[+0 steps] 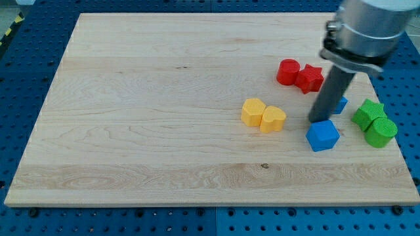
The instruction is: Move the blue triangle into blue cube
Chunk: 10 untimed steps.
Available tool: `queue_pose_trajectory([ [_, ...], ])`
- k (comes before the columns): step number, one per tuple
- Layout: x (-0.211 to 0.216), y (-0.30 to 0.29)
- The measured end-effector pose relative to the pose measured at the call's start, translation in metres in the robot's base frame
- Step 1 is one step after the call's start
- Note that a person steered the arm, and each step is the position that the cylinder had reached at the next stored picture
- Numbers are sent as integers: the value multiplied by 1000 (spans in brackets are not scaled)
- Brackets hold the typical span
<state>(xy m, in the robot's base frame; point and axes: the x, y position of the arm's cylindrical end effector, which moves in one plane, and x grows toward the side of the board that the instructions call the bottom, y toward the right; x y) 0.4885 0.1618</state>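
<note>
The blue cube lies on the wooden board at the view's lower right. The blue triangle is just above and right of it, mostly hidden behind my dark rod; only a small blue part shows. My tip rests on the board at the cube's upper left edge, just left of the triangle. The triangle and the cube stand a small gap apart.
Two yellow blocks sit together left of my tip. A red cylinder and a red star-like block lie above it. Two green blocks sit near the board's right edge.
</note>
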Motion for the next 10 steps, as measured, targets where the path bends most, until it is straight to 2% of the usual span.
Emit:
queue_pose_trajectory([
  [2,-37,-34],
  [3,-45,-80],
  [4,-93,-115],
  [5,-172,-99],
  [6,-241,-38],
  [7,-242,32],
  [8,-208,86],
  [10,-112,102],
])
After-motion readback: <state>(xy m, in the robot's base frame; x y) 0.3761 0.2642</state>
